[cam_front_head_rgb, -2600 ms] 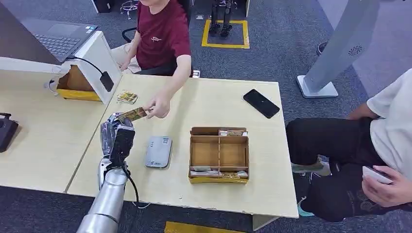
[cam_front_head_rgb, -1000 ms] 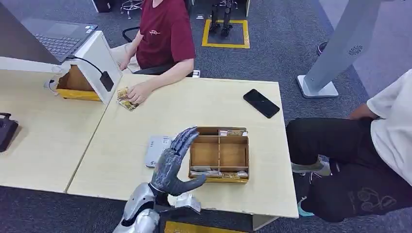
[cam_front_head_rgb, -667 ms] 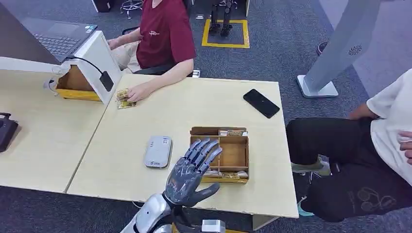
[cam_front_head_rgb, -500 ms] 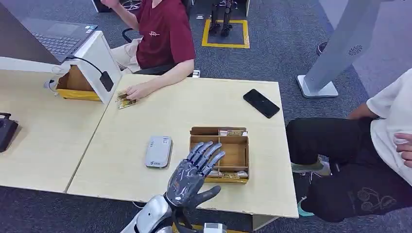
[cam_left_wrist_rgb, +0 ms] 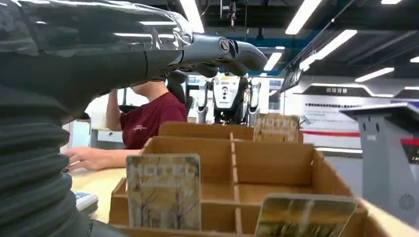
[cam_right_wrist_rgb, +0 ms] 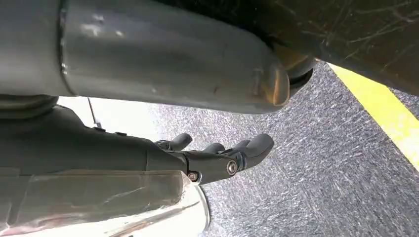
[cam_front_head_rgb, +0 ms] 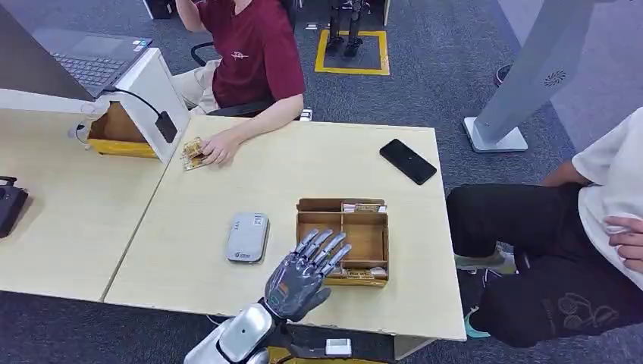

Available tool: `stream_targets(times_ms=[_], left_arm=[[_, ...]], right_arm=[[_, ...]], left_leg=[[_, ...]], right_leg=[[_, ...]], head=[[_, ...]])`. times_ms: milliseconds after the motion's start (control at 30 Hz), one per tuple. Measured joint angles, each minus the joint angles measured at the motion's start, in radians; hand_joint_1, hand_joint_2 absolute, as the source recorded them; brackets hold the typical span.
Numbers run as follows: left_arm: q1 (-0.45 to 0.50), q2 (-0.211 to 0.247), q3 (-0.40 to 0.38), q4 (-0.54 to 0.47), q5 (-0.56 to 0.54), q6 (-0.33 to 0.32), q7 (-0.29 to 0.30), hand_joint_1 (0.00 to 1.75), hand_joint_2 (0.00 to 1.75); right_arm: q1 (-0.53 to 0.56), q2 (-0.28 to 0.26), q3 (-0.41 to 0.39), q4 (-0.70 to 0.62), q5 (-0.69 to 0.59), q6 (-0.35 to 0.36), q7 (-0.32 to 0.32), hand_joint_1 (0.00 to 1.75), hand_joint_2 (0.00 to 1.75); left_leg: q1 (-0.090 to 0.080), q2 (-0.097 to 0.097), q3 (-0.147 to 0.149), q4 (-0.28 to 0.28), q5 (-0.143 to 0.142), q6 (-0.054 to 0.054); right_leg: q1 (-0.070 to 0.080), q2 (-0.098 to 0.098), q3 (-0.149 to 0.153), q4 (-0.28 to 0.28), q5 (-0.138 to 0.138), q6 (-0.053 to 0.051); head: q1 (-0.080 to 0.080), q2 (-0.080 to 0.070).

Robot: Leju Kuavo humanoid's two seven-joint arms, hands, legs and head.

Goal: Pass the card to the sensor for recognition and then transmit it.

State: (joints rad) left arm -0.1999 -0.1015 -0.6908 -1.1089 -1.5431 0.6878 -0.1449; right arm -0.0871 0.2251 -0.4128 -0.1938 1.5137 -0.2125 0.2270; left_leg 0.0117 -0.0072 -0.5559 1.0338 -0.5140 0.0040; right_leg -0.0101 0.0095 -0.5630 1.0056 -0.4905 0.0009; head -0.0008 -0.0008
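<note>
Cardboard box (cam_front_head_rgb: pixel 342 241) at frame centre holds upright cards (cam_left_wrist_rgb: pixel 163 190); my left hand (cam_front_head_rgb: pixel 303 274) hovers beside its near edge, fingers spread, empty. Reaching carelessly could shove the box or topple cards.

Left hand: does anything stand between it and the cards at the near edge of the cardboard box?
Nothing visible does. The left hand, fingers spread and holding nothing, hovers at the near left corner of the cardboard box, right by the cards standing along its near edge. In the left wrist view those cards face it unobstructed.
</note>
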Motion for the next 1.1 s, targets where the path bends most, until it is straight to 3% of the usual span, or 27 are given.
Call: stream_targets(times_ms=[433, 733, 867, 1100], left_arm=[[-0.030, 0.000, 0.025, 0.075, -0.021, 0.001, 0.042, 0.00, 1.75], [-0.032, 0.000, 0.045, 0.093, 0.009, 0.002, 0.013, 0.00, 1.75], [-0.032, -0.005, 0.058, 0.096, 0.054, 0.002, -0.040, 0.00, 1.75], [-0.035, -0.015, 0.090, 0.091, 0.095, 0.002, -0.070, 0.00, 1.75]], right_arm=[[0.000, 0.000, 0.000, 0.000, 0.000, 0.000, 0.000, 0.00, 0.00], [0.000, 0.000, 0.000, 0.000, 0.000, -0.002, 0.000, 0.00, 0.00], [0.000, 0.000, 0.000, 0.000, 0.000, -0.003, 0.000, 0.00, 0.00], [0.000, 0.000, -0.001, 0.000, 0.000, -0.003, 0.000, 0.00, 0.00]], left_leg=[[0.000, 0.000, 0.000, 0.000, 0.000, 0.000], [0.000, 0.000, 0.000, 0.000, 0.000, 0.000], [0.000, 0.000, 0.000, 0.000, 0.000, 0.000], [0.000, 0.000, 0.000, 0.000, 0.000, 0.000]], right_leg=[[0.000, 0.000, 0.000, 0.000, 0.000, 0.000], [0.000, 0.000, 0.000, 0.000, 0.000, 0.000], [0.000, 0.000, 0.000, 0.000, 0.000, 0.000], [0.000, 0.000, 0.000, 0.000, 0.000, 0.000]], head=[[0.000, 0.000], [0.000, 0.000], [0.000, 0.000], [0.000, 0.000]])
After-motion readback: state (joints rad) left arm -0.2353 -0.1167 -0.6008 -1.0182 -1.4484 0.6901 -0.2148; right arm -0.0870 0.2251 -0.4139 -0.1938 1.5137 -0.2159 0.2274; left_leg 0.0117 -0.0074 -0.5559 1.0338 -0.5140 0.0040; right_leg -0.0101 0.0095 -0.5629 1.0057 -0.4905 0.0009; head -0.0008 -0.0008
